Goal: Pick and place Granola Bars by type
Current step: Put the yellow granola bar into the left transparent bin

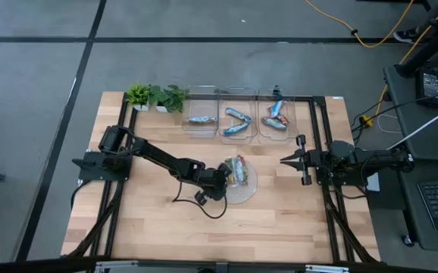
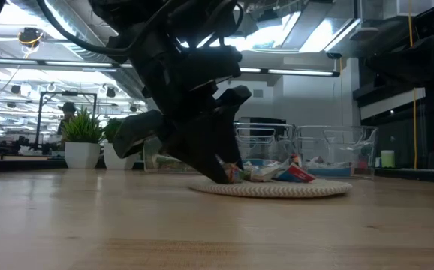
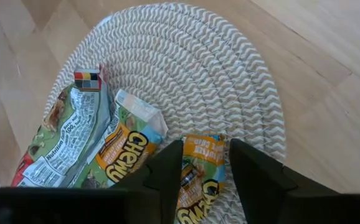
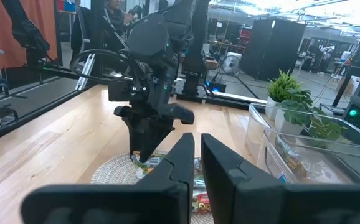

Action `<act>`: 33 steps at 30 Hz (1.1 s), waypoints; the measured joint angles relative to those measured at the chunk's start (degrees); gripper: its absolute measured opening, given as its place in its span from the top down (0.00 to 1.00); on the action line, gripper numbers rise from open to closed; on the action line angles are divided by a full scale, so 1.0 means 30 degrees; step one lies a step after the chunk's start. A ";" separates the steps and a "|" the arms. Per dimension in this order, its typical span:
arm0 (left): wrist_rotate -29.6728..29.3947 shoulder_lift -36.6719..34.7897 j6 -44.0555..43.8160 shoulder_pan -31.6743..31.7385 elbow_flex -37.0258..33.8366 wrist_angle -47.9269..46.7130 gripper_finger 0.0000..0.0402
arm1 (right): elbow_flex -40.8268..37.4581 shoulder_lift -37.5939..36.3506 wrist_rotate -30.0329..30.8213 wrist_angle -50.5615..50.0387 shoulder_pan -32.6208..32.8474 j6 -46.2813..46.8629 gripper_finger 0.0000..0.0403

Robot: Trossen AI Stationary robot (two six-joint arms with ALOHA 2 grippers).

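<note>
The left gripper [image 3: 205,180] is down with fingers open astride an orange-labelled granola bar [image 3: 198,180] on the woven mat [image 3: 230,81]. Only that wrapper should be pinched, clear of the neighbouring bars [image 3: 86,143]. The right gripper [image 1: 286,160], fingers nearly closed, is waiting beside.

The left gripper [image 3: 205,180] straddles a granola bar [image 3: 198,183] whose lower end runs off the left wrist view, and the fingers [image 3: 167,177] cover its sides, so whether they touch the wrapper cannot be told. Beside it, the bar with the nutrition panel [image 3: 65,140] is also cut by the edge. In the low view the gripper's dark body blocks only some of the left end of the woven mat [image 2: 307,189], and several wrappers show beside it. In the high view the bars in the clear bins [image 1: 238,121] beyond the gripper are too small to tell by type.
</note>
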 joint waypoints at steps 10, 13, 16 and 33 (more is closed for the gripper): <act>-0.0051 0.0015 -0.0385 -0.0007 -0.0022 -0.0022 0.83 | 0.0000 0.0000 0.0000 -0.0007 0.0000 -0.0006 0.92; -0.0072 0.0015 -0.0825 -0.0007 -0.0022 -0.0022 0.86 | 0.0000 0.0007 0.0000 -0.0007 0.0000 -0.0007 0.92; -0.0113 0.0010 -0.0932 -0.0061 -0.0022 -0.0022 0.89 | 0.0000 0.0004 0.0000 -0.0004 0.0000 0.0000 0.92; -0.4338 -0.3523 0.0153 -0.1594 0.2872 -0.2597 0.96 | 0.0000 0.0007 -0.0005 -0.0010 0.0000 -0.0002 0.92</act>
